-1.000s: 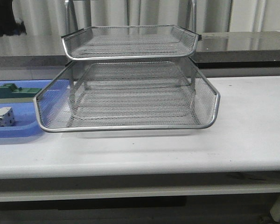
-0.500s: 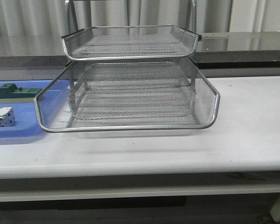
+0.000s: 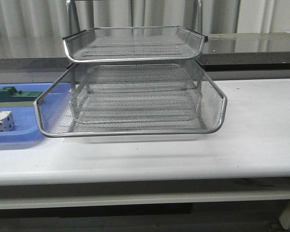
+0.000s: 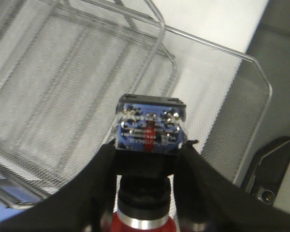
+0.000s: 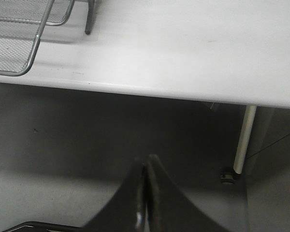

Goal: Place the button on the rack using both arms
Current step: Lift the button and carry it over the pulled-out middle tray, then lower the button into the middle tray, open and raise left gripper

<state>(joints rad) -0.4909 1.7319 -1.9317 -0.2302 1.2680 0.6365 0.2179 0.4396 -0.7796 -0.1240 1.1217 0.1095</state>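
Note:
The button [image 4: 150, 128] shows only in the left wrist view, its blue-black body pointing away and its red cap [image 4: 145, 223] toward the wrist. My left gripper [image 4: 150, 146] is shut on its body, holding it in the air over the rack's [image 4: 63, 96] wire-mesh trays. In the front view the silver rack [image 3: 135, 131] stands on the white table with its trays empty, and neither arm shows there. My right gripper [image 5: 147, 158] is shut on nothing, hanging over the floor beyond the table's front edge, with a corner of the rack [image 5: 19, 48] in its view.
A flat blue tray [image 3: 9, 134] lies left of the rack with a green-and-cream block [image 3: 17, 95] and a white block [image 3: 2, 121] on it. The white table [image 3: 251, 125] runs off to the right. A table leg [image 5: 244, 140] stands near my right gripper.
A dark shape at the top left of the front view a second ago is gone. The rack's lower tray has not moved.

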